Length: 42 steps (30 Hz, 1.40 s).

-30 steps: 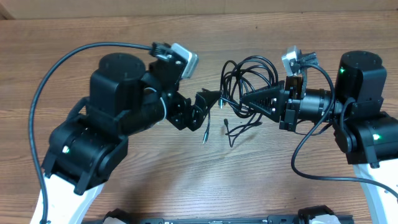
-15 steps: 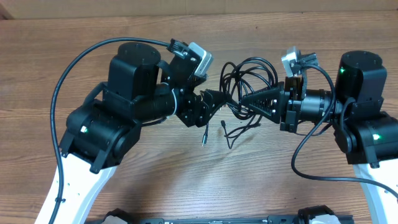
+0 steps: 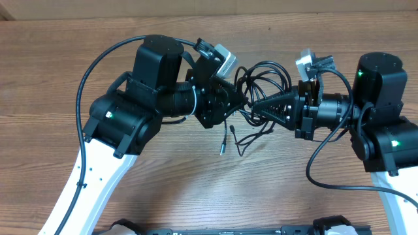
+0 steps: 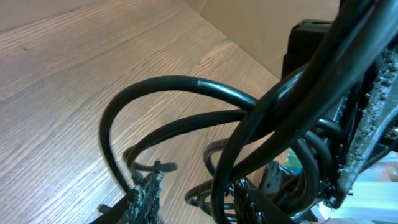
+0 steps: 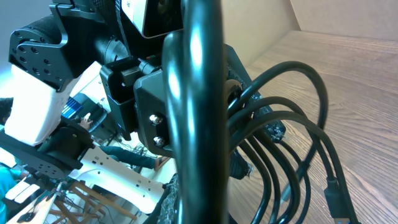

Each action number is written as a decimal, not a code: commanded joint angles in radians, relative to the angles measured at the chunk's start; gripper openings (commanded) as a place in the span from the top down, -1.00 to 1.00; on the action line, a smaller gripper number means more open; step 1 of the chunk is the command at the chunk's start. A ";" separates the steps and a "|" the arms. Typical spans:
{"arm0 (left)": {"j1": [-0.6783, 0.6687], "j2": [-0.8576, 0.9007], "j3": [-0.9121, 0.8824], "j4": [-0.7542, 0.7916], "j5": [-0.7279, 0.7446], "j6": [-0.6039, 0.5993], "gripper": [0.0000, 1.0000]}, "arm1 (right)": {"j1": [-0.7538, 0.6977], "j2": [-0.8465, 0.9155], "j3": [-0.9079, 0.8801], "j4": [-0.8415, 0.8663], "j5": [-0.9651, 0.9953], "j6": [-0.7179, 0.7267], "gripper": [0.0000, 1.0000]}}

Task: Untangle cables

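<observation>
Thin black flexible cables (image 3: 243, 81) are light, floppy, snag-prone; right gripper (image 3: 255, 104) clamped on strands, left gripper (image 3: 241, 103) half-open straddling loops at its tips, best pinching one loose strand.

Robot lab bench, not a home. The wood-grain worktop (image 3: 170, 189) carries two black arms on white links, the left arm (image 3: 144, 111) and the right arm (image 3: 379, 117), each with a wrist camera. A plain beige board (image 4: 249, 28) stands beyond the jaws. Blurred equipment clutter (image 5: 68, 180) sits behind the left arm.
</observation>
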 commanded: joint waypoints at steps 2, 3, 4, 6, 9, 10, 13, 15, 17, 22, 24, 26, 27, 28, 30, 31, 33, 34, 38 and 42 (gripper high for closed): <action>-0.008 0.007 0.014 0.013 0.089 0.008 0.23 | 0.003 -0.004 0.003 0.018 -0.032 -0.001 0.92; -0.009 0.007 0.014 0.016 0.102 0.008 0.23 | 0.003 -0.004 0.003 0.021 -0.032 -0.001 0.93; -0.012 0.007 0.014 0.018 0.106 0.008 0.23 | 0.003 -0.004 0.003 0.021 -0.032 -0.001 0.92; -0.019 0.007 0.014 0.021 0.102 0.009 0.21 | 0.003 -0.004 0.003 0.021 -0.032 -0.001 0.92; -0.027 0.008 0.014 0.028 0.098 0.009 0.19 | 0.003 -0.004 0.003 0.021 -0.033 0.000 0.92; -0.027 0.009 0.014 0.032 0.098 0.009 0.19 | 0.003 -0.004 0.003 0.021 -0.033 0.000 0.92; -0.027 0.013 0.014 0.040 0.098 0.009 0.28 | 0.003 -0.004 0.003 0.021 -0.044 -0.001 0.92; -0.027 0.014 0.014 0.043 0.098 0.009 0.51 | 0.003 -0.004 0.003 0.021 -0.053 -0.001 0.92; -0.027 0.014 0.014 0.045 0.098 0.008 0.90 | 0.003 -0.004 0.003 0.021 -0.053 -0.001 0.92; -0.027 0.014 0.014 0.045 0.098 0.008 0.92 | 0.003 -0.004 0.003 0.021 -0.051 -0.001 0.75; -0.027 0.014 0.014 0.045 0.098 0.008 0.92 | 0.003 -0.004 0.003 0.021 -0.051 -0.001 0.67; -0.027 0.014 0.014 0.045 0.095 0.009 0.92 | 0.003 -0.004 0.003 0.021 -0.051 -0.001 0.57; -0.026 0.014 0.014 0.045 0.090 0.009 0.92 | 0.003 -0.004 0.003 0.021 -0.051 -0.001 0.45; -0.026 0.014 0.014 0.045 0.068 0.008 0.92 | 0.003 -0.004 0.003 0.021 -0.051 -0.001 0.30; -0.026 0.013 0.014 0.044 0.044 0.007 0.92 | 0.003 -0.004 0.003 0.021 -0.051 -0.001 0.03; -0.025 0.013 0.014 0.044 0.039 0.007 0.92 | 0.003 -0.004 0.003 0.020 -0.051 -0.001 -0.17; -0.024 0.011 0.014 0.044 0.024 0.000 0.92 | 0.003 -0.004 0.003 0.020 -0.050 -0.001 -0.54; -0.024 0.009 0.014 0.041 0.006 -0.008 0.92 | 0.003 -0.004 0.003 0.019 -0.046 -0.001 -0.67; -0.019 -0.006 0.014 0.018 -0.064 -0.015 0.92 | 0.003 -0.004 0.003 0.000 -0.001 -0.001 -1.00; -0.010 -0.034 0.014 -0.011 -0.148 -0.018 0.92 | 0.003 -0.004 0.003 -0.020 0.044 0.000 -1.00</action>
